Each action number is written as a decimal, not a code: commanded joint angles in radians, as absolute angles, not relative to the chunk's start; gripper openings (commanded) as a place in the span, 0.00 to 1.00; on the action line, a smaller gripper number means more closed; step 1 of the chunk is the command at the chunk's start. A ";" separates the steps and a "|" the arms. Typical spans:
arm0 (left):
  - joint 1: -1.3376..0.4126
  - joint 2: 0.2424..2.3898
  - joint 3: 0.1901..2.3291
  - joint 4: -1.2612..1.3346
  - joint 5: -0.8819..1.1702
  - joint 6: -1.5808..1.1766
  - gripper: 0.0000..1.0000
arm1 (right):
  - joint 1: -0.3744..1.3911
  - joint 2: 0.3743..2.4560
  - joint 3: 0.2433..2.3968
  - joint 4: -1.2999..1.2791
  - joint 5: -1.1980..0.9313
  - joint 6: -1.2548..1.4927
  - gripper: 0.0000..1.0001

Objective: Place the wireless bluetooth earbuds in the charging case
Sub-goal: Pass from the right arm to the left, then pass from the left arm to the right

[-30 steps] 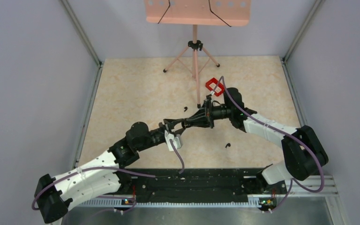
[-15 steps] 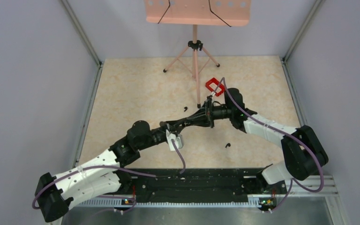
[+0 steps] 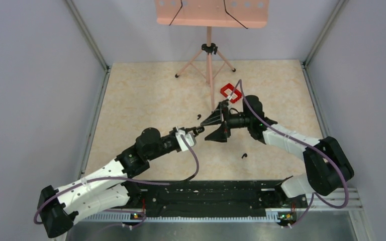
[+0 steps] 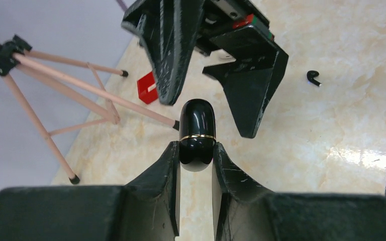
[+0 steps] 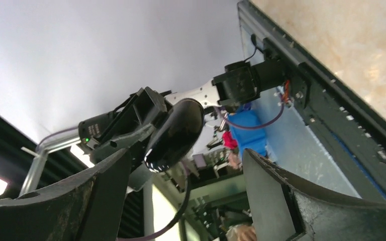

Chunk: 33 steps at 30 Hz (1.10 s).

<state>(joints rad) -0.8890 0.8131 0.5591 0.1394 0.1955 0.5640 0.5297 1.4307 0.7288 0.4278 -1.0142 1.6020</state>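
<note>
tabletop [image 3: 146, 100]: l claw [image 4: 195, 146] pinches case [image 4: 197, 120] (r claw [image 3: 204, 131] wide)

Arms: we see white shells and black joints on the left arm [image 3: 98, 188] and the right arm [image 3: 286, 138].
Cables: we see a purple cord [image 3: 198, 161] along each.
Fingers [image 4: 156, 191]: black scuffed wedges on the left gripper [image 4: 196, 148] and the right gripper [image 4: 208, 118].

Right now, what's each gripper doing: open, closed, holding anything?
Left gripper: closed on the charging case.
Right gripper: open, holding nothing, jaws spread either side of the case's free end.
</note>
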 commanded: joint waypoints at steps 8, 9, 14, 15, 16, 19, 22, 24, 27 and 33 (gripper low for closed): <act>-0.854 0.863 0.847 -0.263 -0.078 -0.077 0.00 | 0.476 1.186 0.739 0.050 -0.647 0.979 0.68; -0.839 0.890 0.890 -0.326 -0.071 -0.114 0.00 | 0.477 1.157 0.713 0.090 -0.611 0.944 0.66; -0.601 1.081 1.051 -0.536 0.426 -0.232 0.00 | 0.486 1.042 0.626 0.228 -0.464 0.748 0.62; -0.552 1.110 1.059 -0.537 0.594 -0.252 0.00 | 0.486 1.036 0.623 0.250 -0.470 0.729 0.62; -0.512 1.135 1.067 -0.537 0.695 -0.272 0.00 | 0.487 1.037 0.617 0.281 -0.487 0.721 0.63; -0.439 1.197 1.077 -0.510 0.905 -0.338 0.00 | 0.485 1.055 0.598 0.410 -0.600 0.722 0.65; -0.386 1.254 1.066 -0.431 1.107 -0.422 0.00 | 0.486 1.104 0.589 0.559 -0.708 0.767 0.66; -0.372 1.280 1.050 -0.366 1.180 -0.484 0.00 | 0.489 1.151 0.572 0.691 -0.762 0.817 0.66; -0.366 1.280 1.036 -0.311 1.198 -0.527 0.00 | 0.495 1.212 0.572 0.808 -0.842 0.881 0.70; -0.358 1.282 1.019 -0.247 1.195 -0.578 0.00 | 0.549 1.262 0.615 0.819 -0.880 0.886 0.72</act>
<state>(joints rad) -0.3664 1.2900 1.0355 -0.3653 1.1175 -0.5079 0.5049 1.2526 0.5755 0.7177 -0.8139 0.8906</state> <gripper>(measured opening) 0.268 0.722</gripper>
